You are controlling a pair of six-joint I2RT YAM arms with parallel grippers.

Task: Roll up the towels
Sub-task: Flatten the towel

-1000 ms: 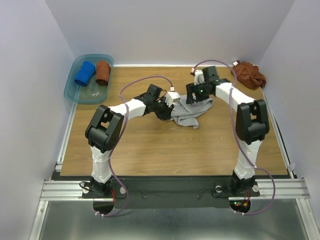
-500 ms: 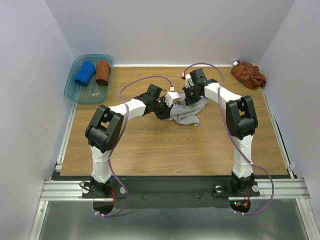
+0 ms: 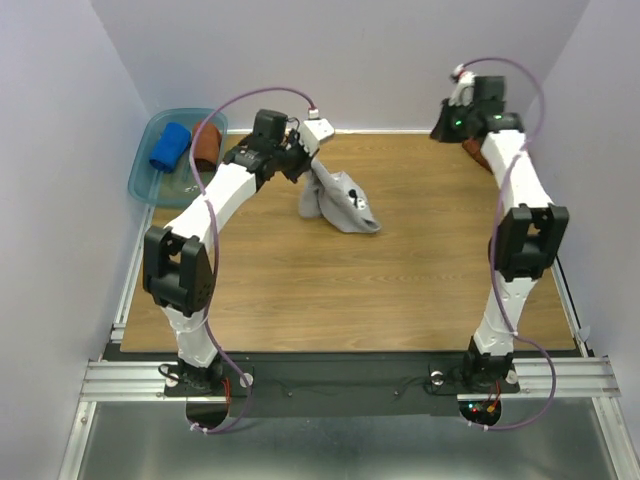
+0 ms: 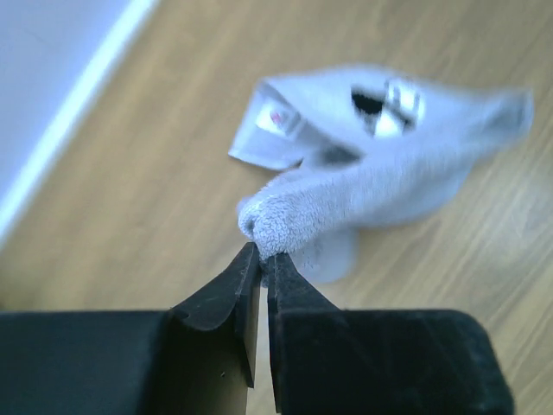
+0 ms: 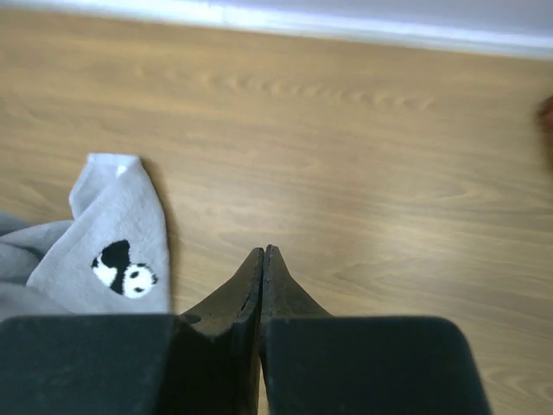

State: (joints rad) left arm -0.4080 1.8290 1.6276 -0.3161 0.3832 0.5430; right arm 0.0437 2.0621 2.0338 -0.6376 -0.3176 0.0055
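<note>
My left gripper (image 4: 259,259) pinches a soft light-grey terry towel (image 4: 380,186) by its edge; my right gripper (image 5: 263,253) is closed, empty.

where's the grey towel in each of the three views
Top external: the grey towel hangs from the left gripper left of centre, its lower end on the table.
Left wrist: centre of the picture, its fold pinched at the fingertips.
Right wrist: lower left corner, its corner lying flat.
Shared landmark: the panda patch on the towel shows in both wrist views.
</note>
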